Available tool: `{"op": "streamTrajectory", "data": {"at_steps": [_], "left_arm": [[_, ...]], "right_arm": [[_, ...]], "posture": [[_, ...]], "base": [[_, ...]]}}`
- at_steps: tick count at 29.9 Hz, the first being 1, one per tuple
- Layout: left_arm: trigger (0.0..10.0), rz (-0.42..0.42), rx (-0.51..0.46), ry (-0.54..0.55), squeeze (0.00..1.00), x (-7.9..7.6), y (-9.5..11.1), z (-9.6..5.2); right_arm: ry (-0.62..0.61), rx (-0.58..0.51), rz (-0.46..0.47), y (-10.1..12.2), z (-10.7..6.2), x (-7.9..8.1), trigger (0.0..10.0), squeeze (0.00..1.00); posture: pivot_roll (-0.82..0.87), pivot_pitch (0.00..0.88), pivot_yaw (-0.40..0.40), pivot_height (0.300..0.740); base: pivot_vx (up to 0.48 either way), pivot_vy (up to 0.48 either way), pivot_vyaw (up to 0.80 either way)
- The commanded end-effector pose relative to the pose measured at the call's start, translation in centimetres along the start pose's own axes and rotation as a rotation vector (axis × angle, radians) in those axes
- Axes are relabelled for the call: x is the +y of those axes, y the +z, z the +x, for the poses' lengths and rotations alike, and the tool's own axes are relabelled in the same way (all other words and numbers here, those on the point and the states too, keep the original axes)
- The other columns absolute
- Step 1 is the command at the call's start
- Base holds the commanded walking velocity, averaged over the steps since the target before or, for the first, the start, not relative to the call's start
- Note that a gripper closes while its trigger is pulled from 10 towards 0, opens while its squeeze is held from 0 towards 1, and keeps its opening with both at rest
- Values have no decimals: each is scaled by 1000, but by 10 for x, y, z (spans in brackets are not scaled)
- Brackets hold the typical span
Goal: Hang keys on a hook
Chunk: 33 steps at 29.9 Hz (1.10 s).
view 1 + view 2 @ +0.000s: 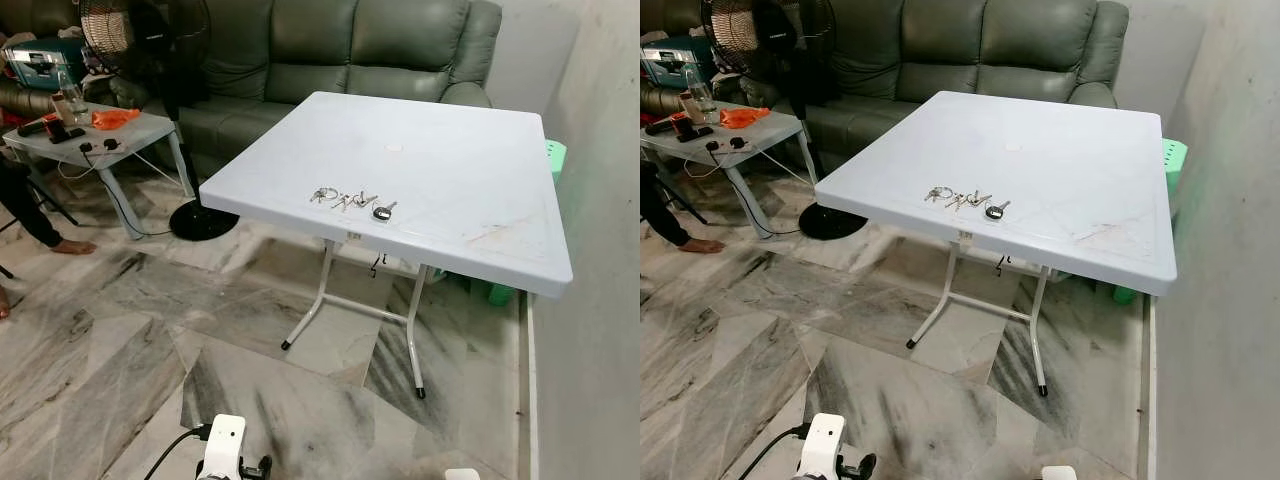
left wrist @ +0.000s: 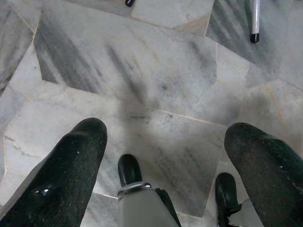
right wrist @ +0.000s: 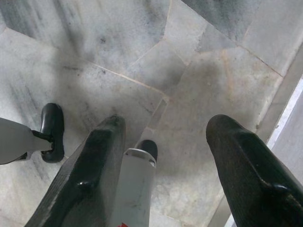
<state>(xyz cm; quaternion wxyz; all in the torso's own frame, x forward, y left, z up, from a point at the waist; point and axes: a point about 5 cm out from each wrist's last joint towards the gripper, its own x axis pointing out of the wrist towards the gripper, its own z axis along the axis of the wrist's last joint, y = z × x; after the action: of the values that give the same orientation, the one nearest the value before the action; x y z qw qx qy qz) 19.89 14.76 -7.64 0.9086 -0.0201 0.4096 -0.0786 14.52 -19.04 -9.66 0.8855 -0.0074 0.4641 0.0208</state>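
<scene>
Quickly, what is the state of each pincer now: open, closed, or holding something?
Left pincer: open, holding nothing, hanging above the marble floor.
Right pincer: open, holding nothing, also above the floor.

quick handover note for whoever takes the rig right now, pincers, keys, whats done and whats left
Left pincer: open, empty, hanging over the marble floor.
Right pincer: open, empty, also hanging over the floor.
Keys: lying flat in a bunch near the front edge of the white folding table, straight ahead of the robot and untouched.
Hook: not visible from here.
Done: nothing yet.
Left: walk up to the table, pick up the keys, find the hook, hang them.
</scene>
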Motion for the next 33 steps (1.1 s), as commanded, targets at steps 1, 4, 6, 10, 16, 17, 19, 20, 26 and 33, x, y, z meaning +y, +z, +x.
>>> {"op": "streamTrajectory", "data": {"at_steps": [1,4,6,10,16,17,19,20,26,33], "left_arm": [[10000,-29,-3,5,0,4,-1,-1],[10000,-33,-7,6,0,4,0,-1],[10000,-34,-3,11,0,5,0,-1],[10000,4,-11,17,0,6,2,-1],[10000,2,-13,12,0,5,3,0],[10000,4,-14,11,0,5,3,0],[10000,5,-15,14,0,6,3,0],[10000,5,-16,15,0,6,4,0],[10000,-3,-18,24,0,6,3,-1],[10000,5,-27,22,0,5,7,1]], "right_arm": [[0,-2,6,1,0,0,10000,0],[-1,-4,8,1,0,0,10000,0],[-1,-4,6,1,0,0,10000,0],[-3,-5,6,1,0,0,10000,0],[-7,-16,10,3,0,-1,10000,0],[-8,-19,15,3,0,-1,10000,0],[-11,-23,20,4,0,-2,10000,0],[-12,-24,21,4,1,-2,10000,0],[-18,-27,26,5,1,-3,10000,0],[-18,-44,33,11,2,-1,10000,0]], "posture": [[-53,0,16,740],[-53,0,16,740],[-53,0,16,740],[-55,0,15,740],[-57,0,15,740],[-57,0,15,740],[-59,0,17,740],[-59,0,17,740],[-59,0,19,740],[-59,0,19,740]], "base": [[0,0,0],[0,215,0],[0,480,0],[0,227,0],[0,0,0],[0,0,0],[0,0,0],[0,0,0],[0,0,0],[0,0,0]]}}
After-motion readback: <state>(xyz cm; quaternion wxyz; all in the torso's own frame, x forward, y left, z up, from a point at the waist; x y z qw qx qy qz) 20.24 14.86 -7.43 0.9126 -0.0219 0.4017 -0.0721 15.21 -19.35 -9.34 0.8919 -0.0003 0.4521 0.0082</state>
